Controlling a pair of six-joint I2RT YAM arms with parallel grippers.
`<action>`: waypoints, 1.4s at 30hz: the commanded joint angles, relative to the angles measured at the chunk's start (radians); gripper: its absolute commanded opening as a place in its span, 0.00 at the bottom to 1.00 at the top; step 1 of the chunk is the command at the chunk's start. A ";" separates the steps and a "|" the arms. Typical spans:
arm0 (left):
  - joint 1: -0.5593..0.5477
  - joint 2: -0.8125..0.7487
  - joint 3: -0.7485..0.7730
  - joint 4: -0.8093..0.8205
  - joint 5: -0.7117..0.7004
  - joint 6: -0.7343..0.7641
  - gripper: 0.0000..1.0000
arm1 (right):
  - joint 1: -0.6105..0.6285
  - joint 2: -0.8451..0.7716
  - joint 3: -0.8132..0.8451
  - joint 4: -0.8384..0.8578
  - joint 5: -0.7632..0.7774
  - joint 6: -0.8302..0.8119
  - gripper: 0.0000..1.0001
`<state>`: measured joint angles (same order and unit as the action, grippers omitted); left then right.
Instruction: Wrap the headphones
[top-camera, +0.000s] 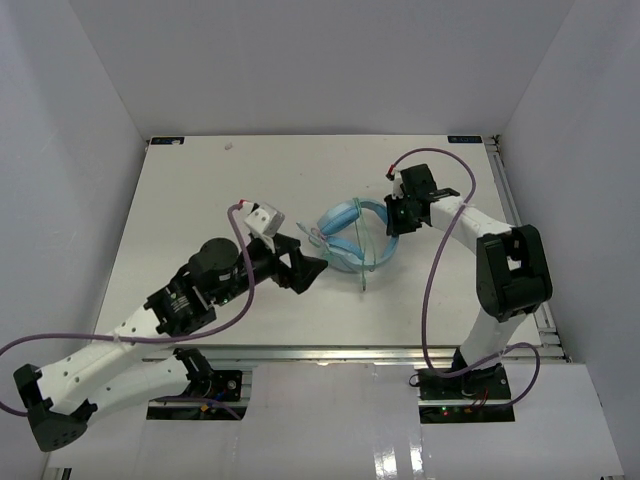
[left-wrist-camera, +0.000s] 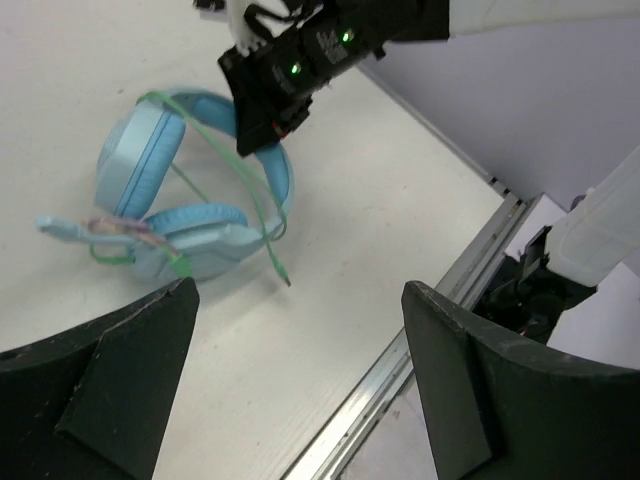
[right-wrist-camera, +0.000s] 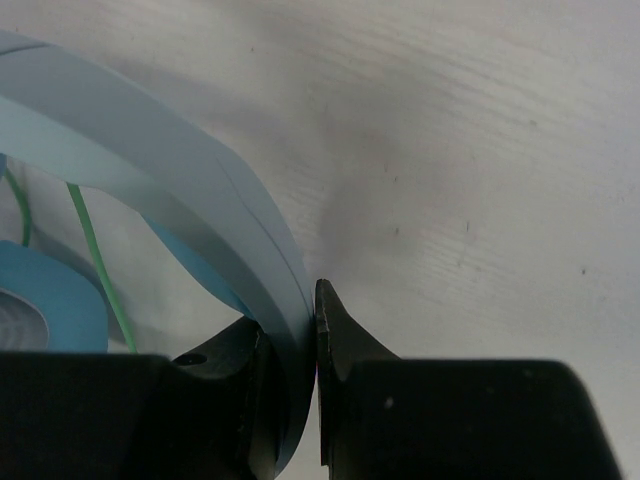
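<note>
Pinching the stiff headband, the right end effector holds the headphones on the bench; the left end effector gapes empty nearby. Likely light; the limp cable seems best taken near its plug.

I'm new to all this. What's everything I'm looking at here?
headphones: one, light blue, mid-table
cable: one, thin pale green, draped across the headphones, plug end on the table
table: one, white
walls: white, around three sides
purple cables: two, one looping along each arm
left arm, right arm: white and black, near edge
left claw: black, open, empty, beside the headphones
right claw: black, shut on the headband
</note>
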<state>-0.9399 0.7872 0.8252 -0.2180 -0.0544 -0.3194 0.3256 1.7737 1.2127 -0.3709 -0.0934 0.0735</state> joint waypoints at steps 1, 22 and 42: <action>0.004 -0.168 -0.144 -0.079 -0.120 -0.023 0.98 | -0.005 0.080 0.128 0.078 -0.051 0.037 0.09; 0.004 -0.292 -0.146 -0.174 -0.145 0.021 0.98 | -0.115 -0.256 -0.004 0.050 -0.090 -0.160 0.95; 0.004 -0.474 -0.200 -0.290 -0.093 0.111 0.98 | -0.180 -1.007 -0.460 -0.075 0.103 -0.293 0.90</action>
<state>-0.9382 0.4173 0.6329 -0.4847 -0.1102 -0.2058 0.1814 0.8193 0.8054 -0.3776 0.0075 -0.1416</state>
